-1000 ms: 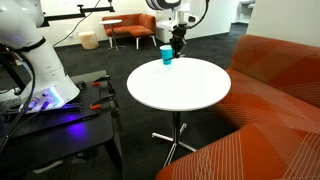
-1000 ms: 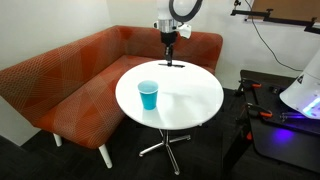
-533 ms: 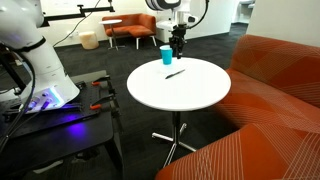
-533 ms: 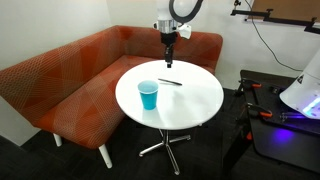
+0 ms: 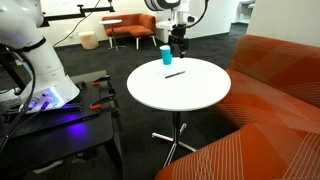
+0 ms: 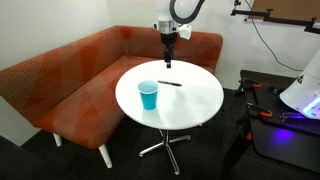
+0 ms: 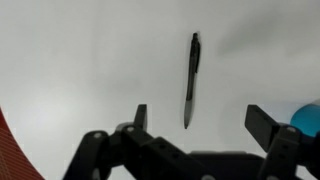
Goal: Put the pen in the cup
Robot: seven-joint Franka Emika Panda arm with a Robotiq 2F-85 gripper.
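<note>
On the round white table (image 5: 195, 92), the pen (image 5: 175, 73) is seen lying flat, near the blue cup (image 5: 166, 55) but apart from it and outside it (the cup is stood upright close to the table's rim). Over the pen the gripper (image 6: 169, 62) is held clear of the tabletop, and in the wrist view its jaws are shown spread wide with nothing gripped, the pen being framed between the two fingers (image 7: 262, 122), with a sliver of the cup at the frame's edge
</note>
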